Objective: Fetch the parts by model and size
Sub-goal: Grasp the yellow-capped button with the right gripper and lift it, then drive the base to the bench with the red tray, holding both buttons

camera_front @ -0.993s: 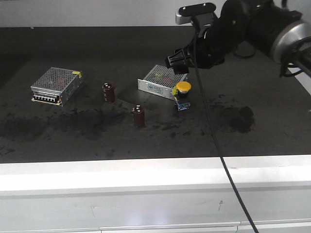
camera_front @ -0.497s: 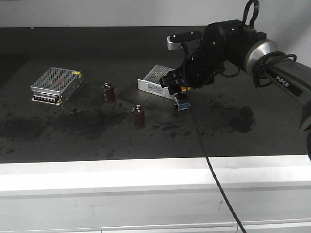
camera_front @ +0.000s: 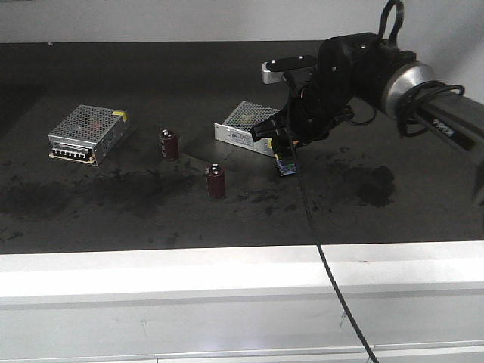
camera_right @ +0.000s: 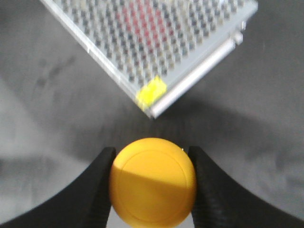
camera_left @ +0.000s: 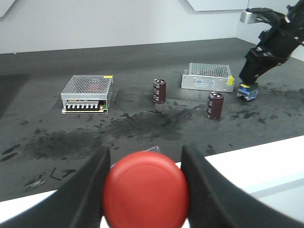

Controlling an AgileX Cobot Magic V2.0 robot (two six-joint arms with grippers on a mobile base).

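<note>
**One switch held, the second in the grip**

Nearest the left wrist camera, the left end effector [camera_left: 145,190] is pressed together on the red-capped switch [camera_left: 145,194]. Its fingers [camera_left: 92,190] bear on both sides of the mushroom cap. The cap sits low in the view over the pale front edge of the table [camera_left: 142,52], well apart from everything else. That reads as a part already fetched and kept clear while the other arm works.

Further in, on the dark smudged surface, the near capacitor [camera_left: 214,105] and the far capacitor [camera_left: 159,90] stand upright. One mesh-topped box [camera_left: 88,90] lies flat off to one side. None of these is gripped, which fits their not being the parts asked for.

Farthest back, the right end effector [camera_right: 152,183] has come down from above on the yellow-capped switch [camera_right: 153,180]. Both fingers [camera_right: 102,187] pinch the cap with no gap showing. In the front view the blue-grey base appears to rest on the table just beside a corner of the second mesh-topped box [camera_left: 208,76]. Gripping the round cap rather than the base probably keeps the fingers off that box. A straight lift seems the next need, and a smooth domed cap could slip.
</note>
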